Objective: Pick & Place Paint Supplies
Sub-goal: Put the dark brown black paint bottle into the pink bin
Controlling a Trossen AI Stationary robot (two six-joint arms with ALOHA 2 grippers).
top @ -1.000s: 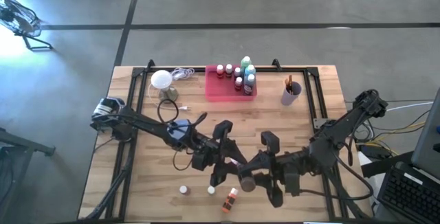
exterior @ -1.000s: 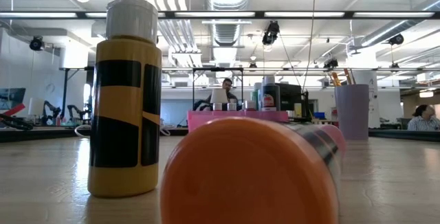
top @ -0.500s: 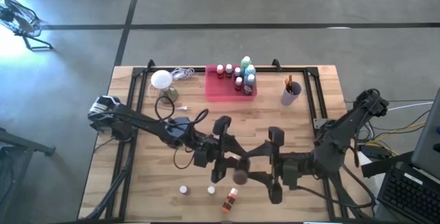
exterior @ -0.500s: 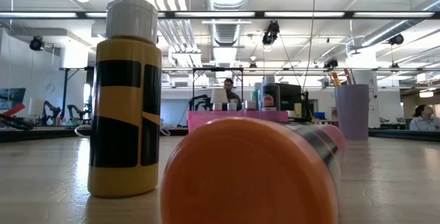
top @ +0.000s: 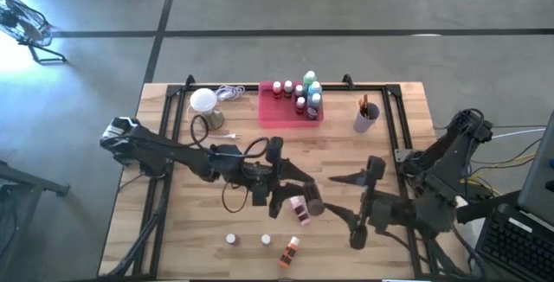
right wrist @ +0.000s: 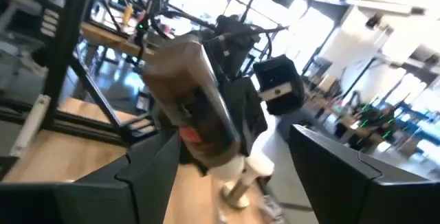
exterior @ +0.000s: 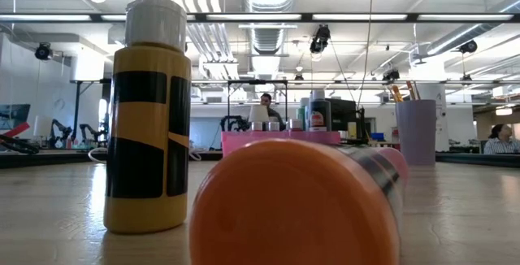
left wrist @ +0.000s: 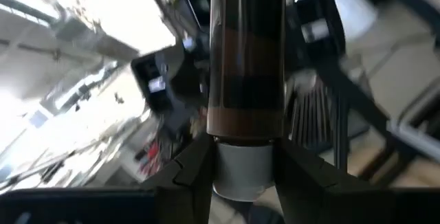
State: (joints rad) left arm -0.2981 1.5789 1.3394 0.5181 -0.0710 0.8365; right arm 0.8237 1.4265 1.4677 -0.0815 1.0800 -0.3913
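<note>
High view has my left gripper [top: 299, 197] mid-counter, clamped on a brown bottle [top: 300, 209] by its white-cap end, long axis pointing toward the near edge. My right gripper [top: 351, 202] sits just beside it with fingers spread wide, holding nothing. The pink tray [top: 275, 114] with the other bottles lies toward the far edge, so the left arm is the nearer one to carry it there. I can't really make out the label, and the low view shows neither arm.

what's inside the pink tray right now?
The pink tray holds small white-capped bottles along its far edge and taller green and blue bottles at its right end. The tray floor around them is largely bare.
</note>
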